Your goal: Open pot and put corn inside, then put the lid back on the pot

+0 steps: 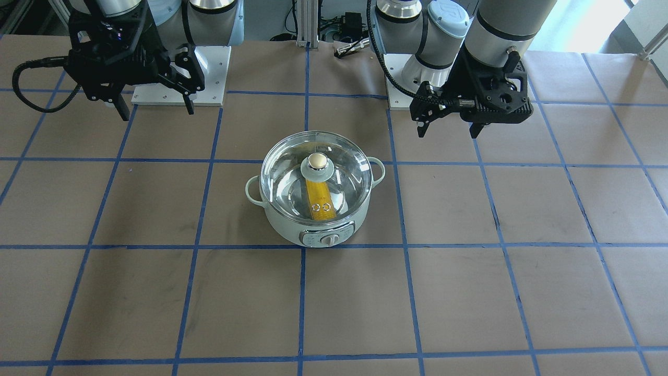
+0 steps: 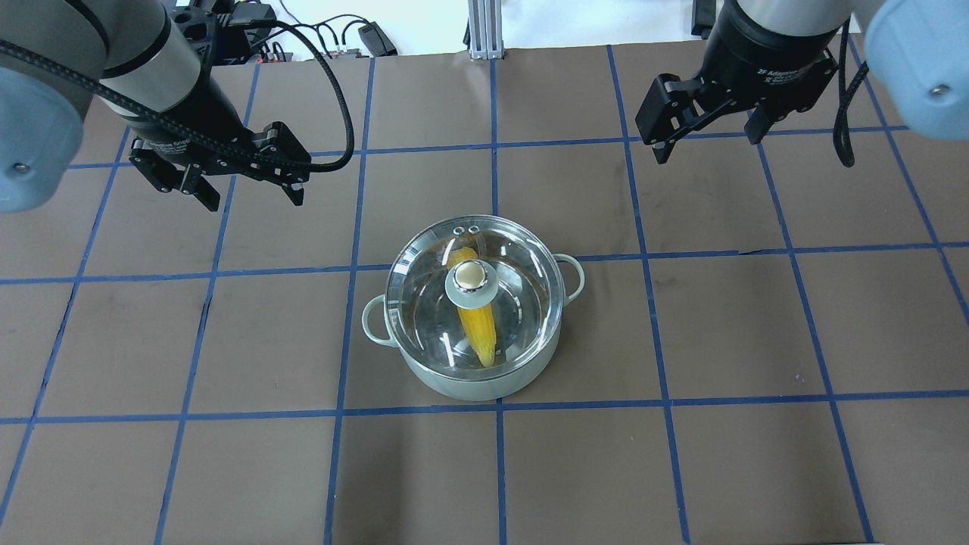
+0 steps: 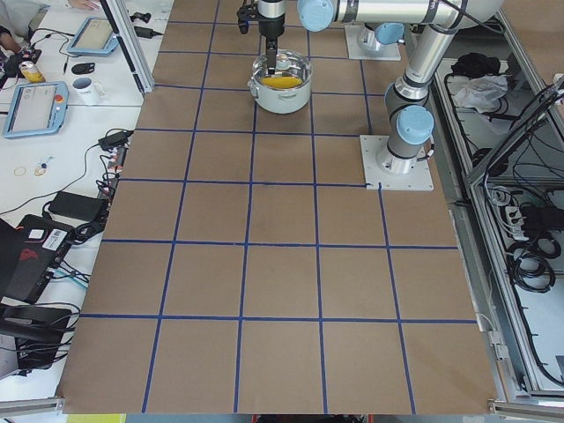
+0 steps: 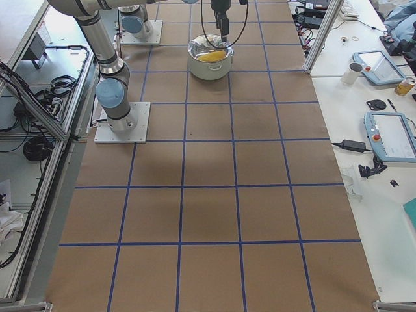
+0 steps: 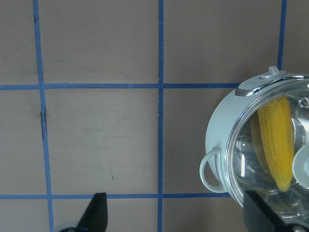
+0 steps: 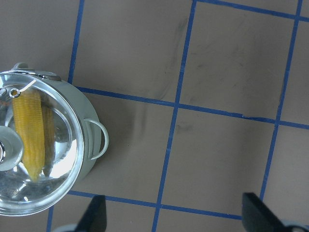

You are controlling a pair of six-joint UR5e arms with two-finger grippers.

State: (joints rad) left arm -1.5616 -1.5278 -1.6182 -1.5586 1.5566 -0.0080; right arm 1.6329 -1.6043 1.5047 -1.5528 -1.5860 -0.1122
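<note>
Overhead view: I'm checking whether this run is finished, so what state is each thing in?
Pale mint-green round electric pot: closed, upright.
Round clear glass lid: seated on the pot.
Yellow ear of corn: lying inside the pot, under the lid.
Left hand: open, empty, clear of the pot.
Right hand: open, empty, clear of the pot.

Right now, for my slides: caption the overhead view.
Corn in the pot, lid on; left claw and right claw hover open.
</note>
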